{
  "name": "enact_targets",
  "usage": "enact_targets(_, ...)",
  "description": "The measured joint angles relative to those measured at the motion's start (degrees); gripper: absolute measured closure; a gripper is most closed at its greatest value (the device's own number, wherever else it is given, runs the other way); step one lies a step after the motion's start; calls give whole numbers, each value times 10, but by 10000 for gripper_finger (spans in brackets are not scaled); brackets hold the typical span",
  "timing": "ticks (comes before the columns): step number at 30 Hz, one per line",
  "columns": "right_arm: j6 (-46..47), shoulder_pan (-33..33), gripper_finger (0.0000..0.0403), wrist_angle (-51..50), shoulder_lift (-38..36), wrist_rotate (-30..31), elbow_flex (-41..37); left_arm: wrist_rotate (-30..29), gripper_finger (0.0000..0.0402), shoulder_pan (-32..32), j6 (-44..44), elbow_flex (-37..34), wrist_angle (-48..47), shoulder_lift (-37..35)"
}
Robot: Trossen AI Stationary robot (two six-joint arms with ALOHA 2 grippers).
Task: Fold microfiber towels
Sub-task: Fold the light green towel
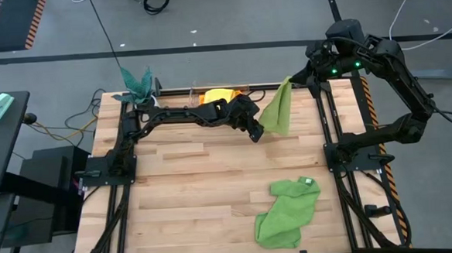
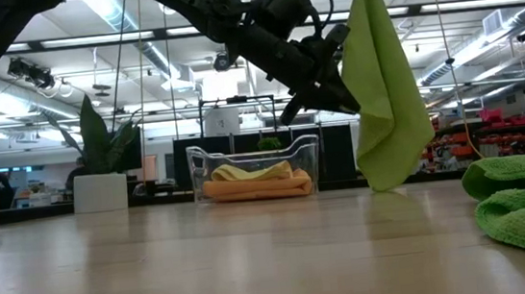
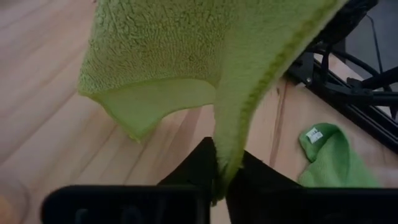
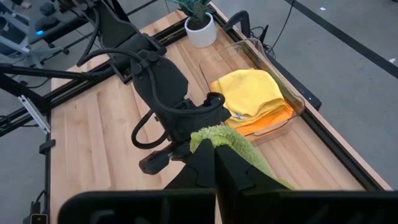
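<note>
A lime green towel (image 1: 278, 112) (image 2: 388, 96) hangs lengthwise over the table's far right part. My right gripper (image 1: 292, 79) (image 4: 214, 149) is shut on its top. My left gripper (image 1: 256, 133) (image 2: 347, 100) (image 3: 219, 177) reaches in from the table's left and is shut on the towel's side edge. A larger mid-green towel (image 1: 286, 212) with a white tag (image 1: 307, 183) lies crumpled on the near right of the table. A yellow towel (image 4: 249, 90) lies folded on an orange towel (image 4: 273, 121) in a clear bin (image 1: 220, 94) at the far edge. My left gripper pinches the lime towel's hemmed side edge (image 3: 227, 155) between its two fingers, about halfway down the hanging cloth (image 2: 354, 90). The fingers slant downward from the table's left. The cloth hangs slack around them. My right gripper pinches the lime towel's top corner (image 4: 208, 134) between its two fingers, high above the table. The towel hangs below the fingers. In the low view its lower end (image 2: 382, 184) seems just clear of the tabletop.
A teal-leaved plant in a white pot (image 1: 137, 83) stands at the far left corner beside the bin. Black frame rails (image 1: 343, 147) run along both sides of the table. Bare wood (image 1: 191, 190) stretches across the middle and the near left.
</note>
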Motion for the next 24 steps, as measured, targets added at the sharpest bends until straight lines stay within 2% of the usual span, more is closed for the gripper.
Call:
enact_targets(3,0,0,403,0,0,0,0,-3,393,-1,0,0,-2,0)
enact_targets(8,-5,-2,403,-9,0,0,0,-25,395,-5,2,0,-25,-21)
enact_targets(18,-31,-17,403,-60,0,5,0,-154,398,-18,33,1,-164,-124)
enact_targets(24,-32,-1,403,-141,-10,10,0,-231,398,-24,31,0,-297,-210)
